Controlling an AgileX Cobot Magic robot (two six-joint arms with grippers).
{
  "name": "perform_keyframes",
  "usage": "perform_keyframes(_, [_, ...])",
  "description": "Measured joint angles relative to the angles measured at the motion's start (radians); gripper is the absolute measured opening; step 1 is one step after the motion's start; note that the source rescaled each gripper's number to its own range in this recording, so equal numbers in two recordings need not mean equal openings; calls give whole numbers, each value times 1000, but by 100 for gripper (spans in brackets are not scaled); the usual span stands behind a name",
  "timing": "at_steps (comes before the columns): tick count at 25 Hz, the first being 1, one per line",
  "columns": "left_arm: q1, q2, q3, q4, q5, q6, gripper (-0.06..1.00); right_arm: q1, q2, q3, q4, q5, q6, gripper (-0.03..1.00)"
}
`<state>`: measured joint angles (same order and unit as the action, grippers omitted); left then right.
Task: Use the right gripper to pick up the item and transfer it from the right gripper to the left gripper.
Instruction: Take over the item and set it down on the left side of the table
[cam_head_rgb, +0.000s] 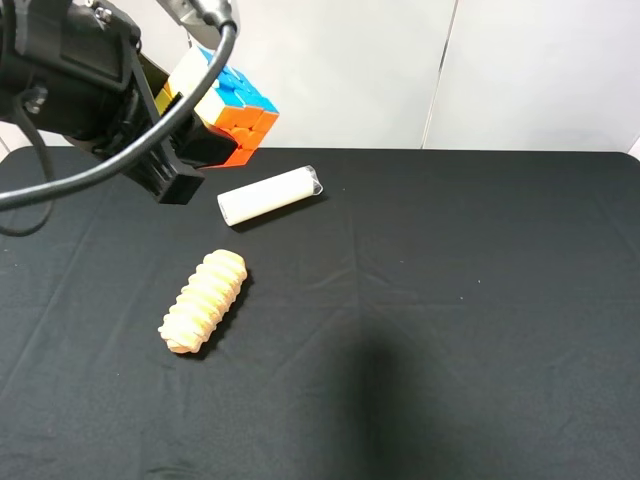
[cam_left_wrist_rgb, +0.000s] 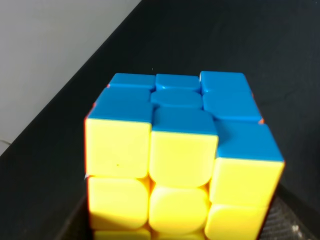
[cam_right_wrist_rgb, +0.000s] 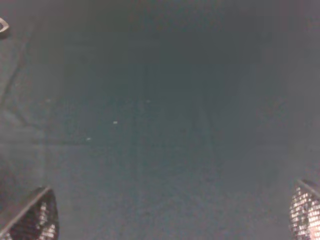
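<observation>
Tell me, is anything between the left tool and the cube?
No, nothing visible. The left tool grips the cube directly, above the black table. The white cylinder and ridged roll lie below, apart from it.

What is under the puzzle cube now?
A black finger of the left gripper, which holds the cube in the air. Its bottom face is covered, so I cannot see it.

Puzzle cube (cam_head_rgb: 232, 105) aloft in left pincer (cam_head_rgb: 200, 122)
</observation>
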<state>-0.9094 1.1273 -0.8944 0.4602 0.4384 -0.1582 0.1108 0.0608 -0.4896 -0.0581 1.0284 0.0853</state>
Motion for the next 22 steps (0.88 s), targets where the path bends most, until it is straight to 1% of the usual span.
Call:
perform_keyframes(5, [0,0,0,0,2,0,0,-58,-25,0,0,0,0,99])
perform_keyframes(10, [0,0,0,0,11,-1,0,-63,-65,0,0,0,0,99])
perform_keyframes(14, [2,0,-1,0,44,-1,0,-63,-66,0,1,0,0,99])
perform_keyframes(18, [2,0,-43,0,146,-1,0,-63,-66,0,3,0,0,99])
perform_keyframes(22, [2,0,-150,0,320,-1,0,-63,-66,0,3,0,0,99])
